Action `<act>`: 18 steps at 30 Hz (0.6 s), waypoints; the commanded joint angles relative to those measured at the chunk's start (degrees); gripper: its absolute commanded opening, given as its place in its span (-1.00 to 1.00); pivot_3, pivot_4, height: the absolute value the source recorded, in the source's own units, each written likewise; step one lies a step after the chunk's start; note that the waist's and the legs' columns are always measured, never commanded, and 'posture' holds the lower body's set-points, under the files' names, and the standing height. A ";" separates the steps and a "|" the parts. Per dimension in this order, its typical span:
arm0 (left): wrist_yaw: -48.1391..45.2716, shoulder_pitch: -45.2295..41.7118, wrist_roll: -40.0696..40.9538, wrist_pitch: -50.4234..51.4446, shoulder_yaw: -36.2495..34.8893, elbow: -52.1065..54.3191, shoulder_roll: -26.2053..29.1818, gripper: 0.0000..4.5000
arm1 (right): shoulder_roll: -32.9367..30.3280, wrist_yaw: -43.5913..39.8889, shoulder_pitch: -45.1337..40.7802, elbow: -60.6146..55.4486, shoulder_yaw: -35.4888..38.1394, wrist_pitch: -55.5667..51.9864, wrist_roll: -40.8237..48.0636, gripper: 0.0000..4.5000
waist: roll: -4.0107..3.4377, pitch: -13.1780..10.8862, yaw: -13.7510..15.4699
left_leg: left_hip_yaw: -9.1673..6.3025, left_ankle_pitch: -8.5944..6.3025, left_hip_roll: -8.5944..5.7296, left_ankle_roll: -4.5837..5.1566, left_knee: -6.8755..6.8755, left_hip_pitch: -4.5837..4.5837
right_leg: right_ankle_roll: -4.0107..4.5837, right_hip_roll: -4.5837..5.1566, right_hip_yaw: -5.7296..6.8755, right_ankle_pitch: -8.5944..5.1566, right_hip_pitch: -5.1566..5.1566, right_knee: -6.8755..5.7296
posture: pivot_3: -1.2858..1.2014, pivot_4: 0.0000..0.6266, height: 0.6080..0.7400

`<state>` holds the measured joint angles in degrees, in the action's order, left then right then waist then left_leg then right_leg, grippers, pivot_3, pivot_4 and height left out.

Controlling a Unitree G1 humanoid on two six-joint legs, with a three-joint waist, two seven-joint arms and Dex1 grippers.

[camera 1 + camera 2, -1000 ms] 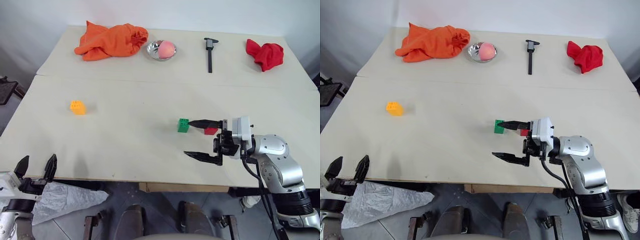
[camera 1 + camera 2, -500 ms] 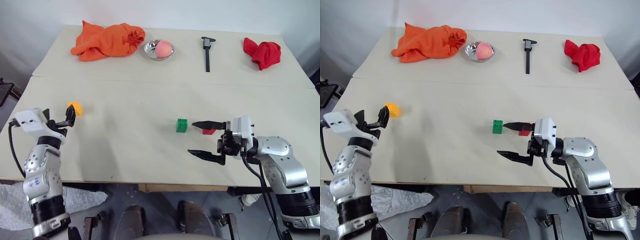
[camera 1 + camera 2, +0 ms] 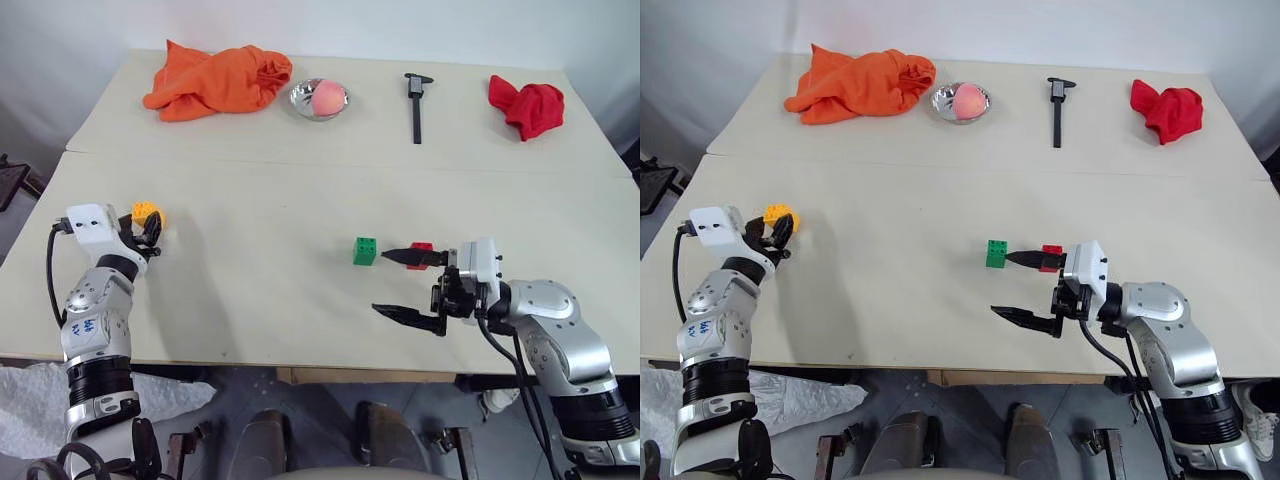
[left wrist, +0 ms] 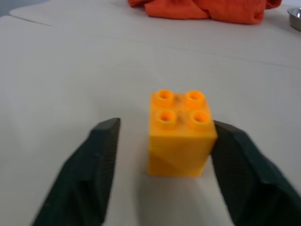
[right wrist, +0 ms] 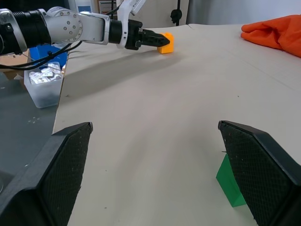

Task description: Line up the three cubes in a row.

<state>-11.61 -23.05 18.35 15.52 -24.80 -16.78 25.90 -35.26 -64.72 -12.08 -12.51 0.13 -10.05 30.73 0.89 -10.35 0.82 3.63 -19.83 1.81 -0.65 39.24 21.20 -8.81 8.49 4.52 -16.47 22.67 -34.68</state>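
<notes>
Left tool (image 3: 150,231) half-closed around yellow cube (image 4: 180,133), grip not yet firm; right tool (image 3: 406,285) open by green cube (image 3: 365,251), red cube (image 3: 421,248); next: clamp yellow, carry toward 3 o'clock.

The yellow-orange brick (image 3: 148,213) is partly covered by the black fingers of the left tool (image 3: 150,230) in the head views, so its near side is hidden there. In the left wrist view one finger (image 4: 235,155) seems to touch the brick, and the other stands a little apart; whether the grip is complete, I cannot tell. The red brick (image 3: 421,248) lies behind the upper finger of the right tool (image 3: 408,286), and only its top part shows. In the right wrist view the green brick (image 5: 230,186) is partly covered by a finger. The orange cloth (image 5: 275,30) is cut off by that picture's edge.
</notes>
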 commanded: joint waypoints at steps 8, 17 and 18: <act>-51.75 -3.59 10.72 -7.23 9.57 1.63 11.36 -0.34 | -4.69 1.44 7.80 -4.71 9.62 0.17 1.94 1.00 | 0.01 0.00 0.77 | 0.02 0.00 -0.01 0.00 0.00 0.06 | 0.00 0.00 0.02 0.00 0.03 0.05 | 0.03 -0.52 1.00; -75.42 -24.67 -3.74 -27.72 27.60 -27.83 7.00 -0.34 | -4.76 2.89 12.23 -5.79 11.82 0.59 1.66 1.00 | -0.04 0.01 0.47 | 0.17 0.01 -0.01 0.02 0.00 0.00 | -0.03 -0.04 0.05 0.01 -0.01 0.08 | 0.03 -0.52 1.00; -75.84 -26.22 -4.65 -29.25 28.15 -30.77 5.85 -0.34 | -4.63 3.19 12.48 -6.09 11.85 0.57 1.64 1.00 | -0.04 0.01 0.53 | 0.18 0.01 -0.02 0.03 0.00 0.00 | -0.03 -0.03 0.05 0.02 -0.01 0.08 | 0.03 -0.52 1.00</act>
<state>-85.59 -47.50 15.77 -9.85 2.27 -43.73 32.18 -40.04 -62.21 0.03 -16.08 10.56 -10.06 31.62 0.85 -10.34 1.35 3.81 -19.82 1.79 -0.62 39.24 21.22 -8.85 8.46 4.57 -16.45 22.66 -34.58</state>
